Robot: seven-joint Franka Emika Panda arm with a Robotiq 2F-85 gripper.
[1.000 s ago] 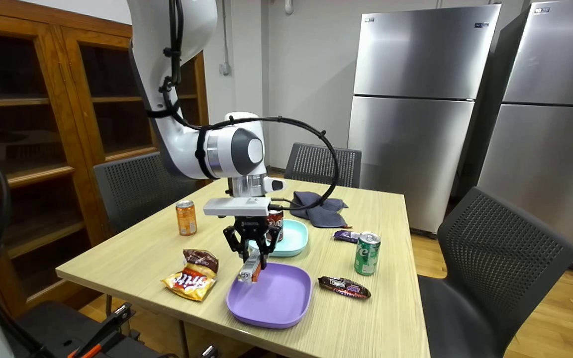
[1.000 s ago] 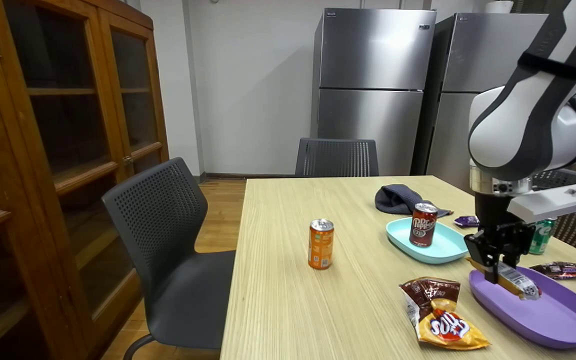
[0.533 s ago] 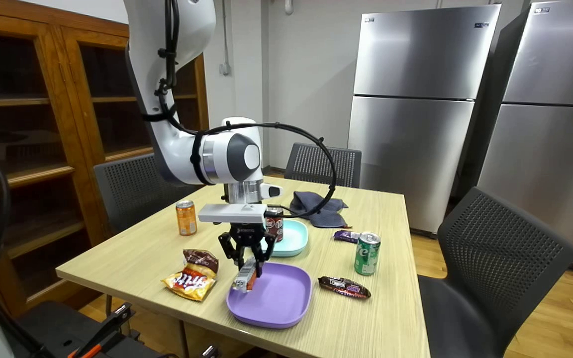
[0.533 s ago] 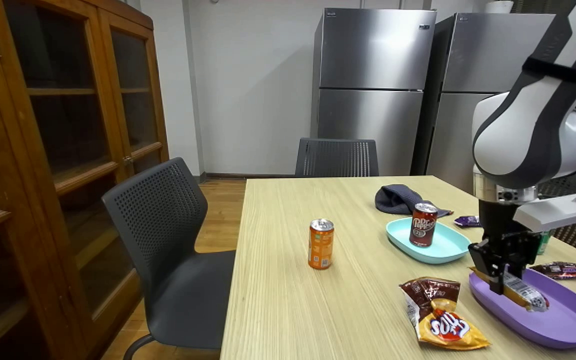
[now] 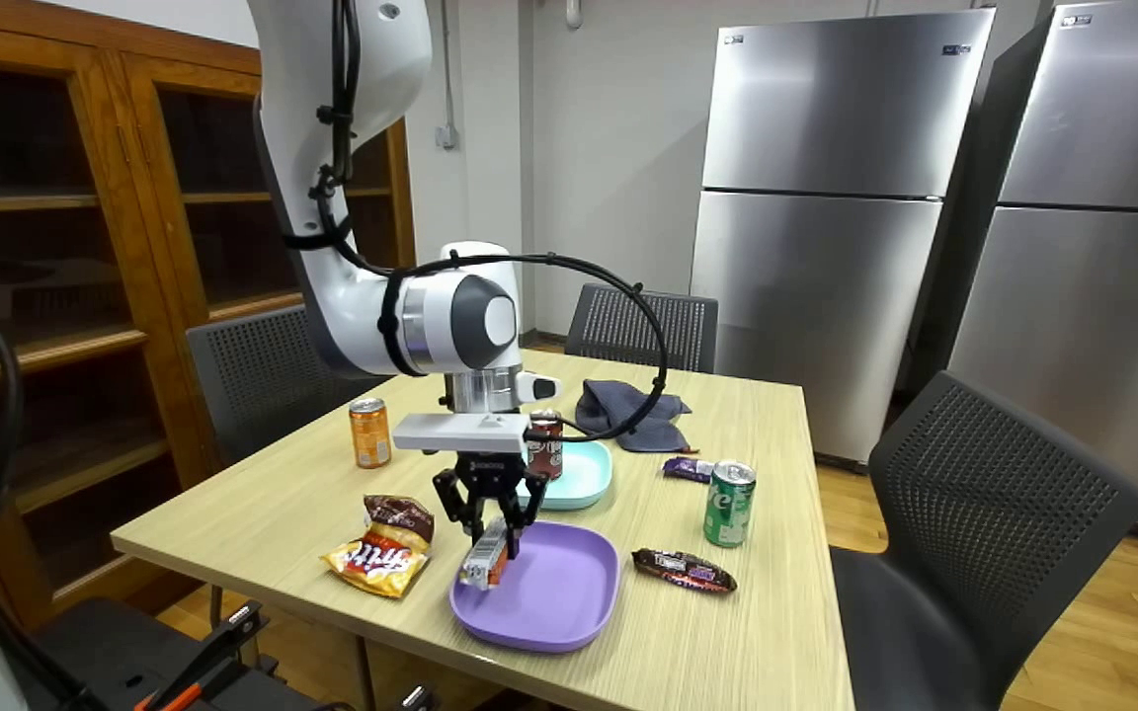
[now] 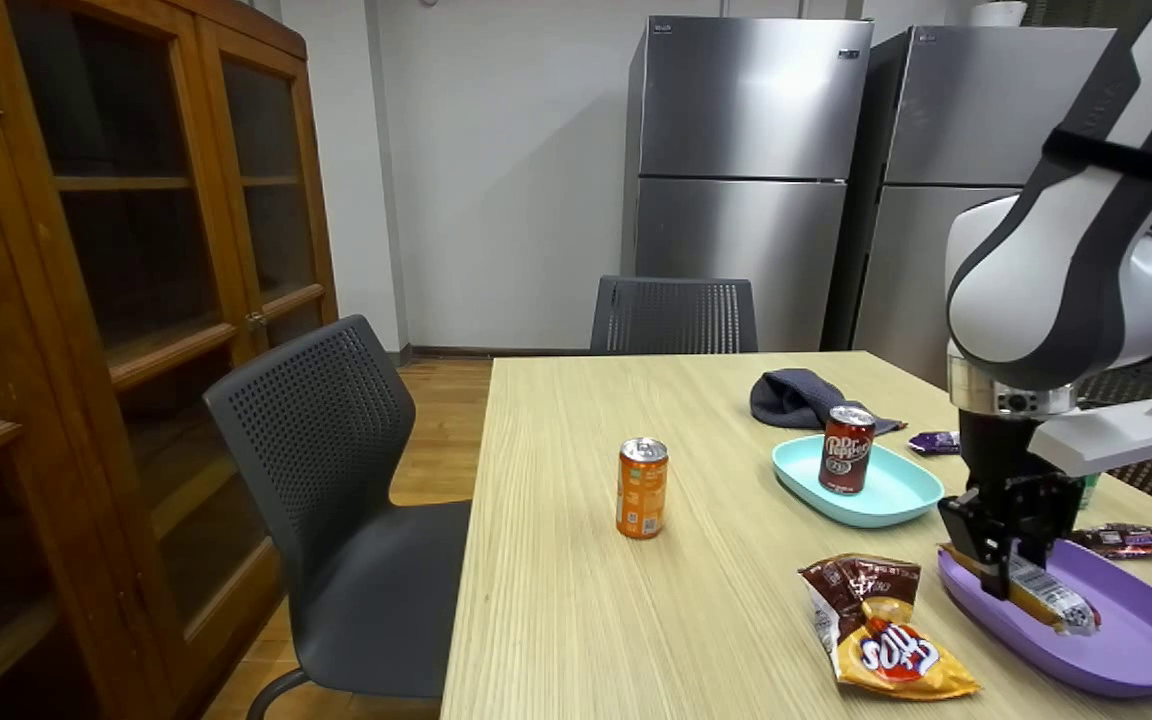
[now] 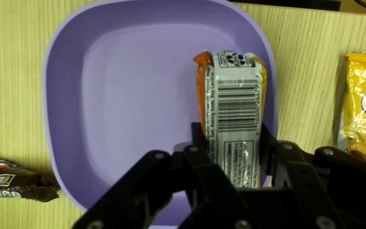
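My gripper is shut on a wrapped snack bar, pointing down over the purple plate. In the wrist view both fingers press on the sides of the bar. Its silver barcode side faces the camera, with orange and yellow edges. It lies along one side of the plate, inside the rim. In an exterior view the bar tilts down, its free end low over the plate. Whether it touches the plate I cannot tell.
A yellow-brown snack bag and a dark wrapped bar flank the plate. Behind are a teal plate with a Dr Pepper can, an orange can, a green can, a purple wrapper and a grey cloth.
The gripper has moved down and slightly sideways with the bar in it, so the bar is lower over the purple plate. Most of this was in the earlier half second. Other things have not moved.
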